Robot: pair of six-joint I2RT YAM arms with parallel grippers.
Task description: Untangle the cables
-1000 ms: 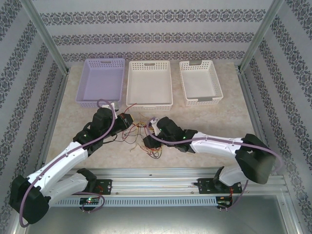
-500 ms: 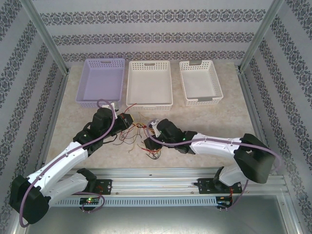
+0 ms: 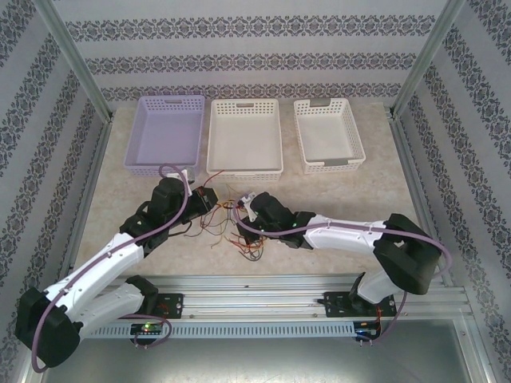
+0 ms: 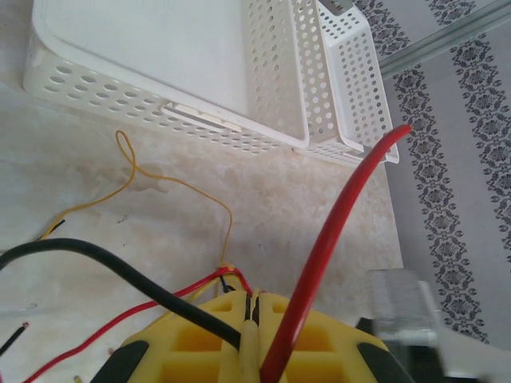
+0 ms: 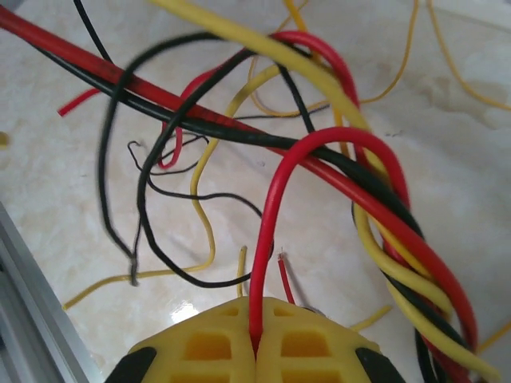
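From above: cables point(image 3: 222, 217) bunched in one loose knot on the table point(image 3: 359, 199), just in front of the middle basket point(image 3: 243, 171) and between the two arms. Left pincer point(image 3: 214, 199) at the knot's left edge, right pincer point(image 3: 241, 226) near its middle; too small here to tell how either stands. Three baskets along the far edge: one purple basket point(image 3: 134, 148), the white middle one, one white right basket point(image 3: 334, 164). No cable seen inside any. Reads as early work: no strand laid apart, nothing sorted.

From the left wrist: left pincer point(image 4: 254, 307) pressed together, pinching at least two strands. One is a red cable point(image 4: 339, 231) rising up and to the right, the other a black cable point(image 4: 96, 254) running off left, possibly with a tan one between. Beyond, one thin yellow wire point(image 4: 188, 187) looped on the table, and thin red ends at lower left. Two white baskets across the top.

From the right wrist: right pincer point(image 5: 257, 319) pressed together on one red loop point(image 5: 275, 191). Past it, red, black and yellow strands crossing over one another. To the right, a twisted bundle point(image 5: 399, 255) of all three colours. Three colours countable, but not the number of strands: too many crossings to say. By this view, nearly the whole untangling left to do.
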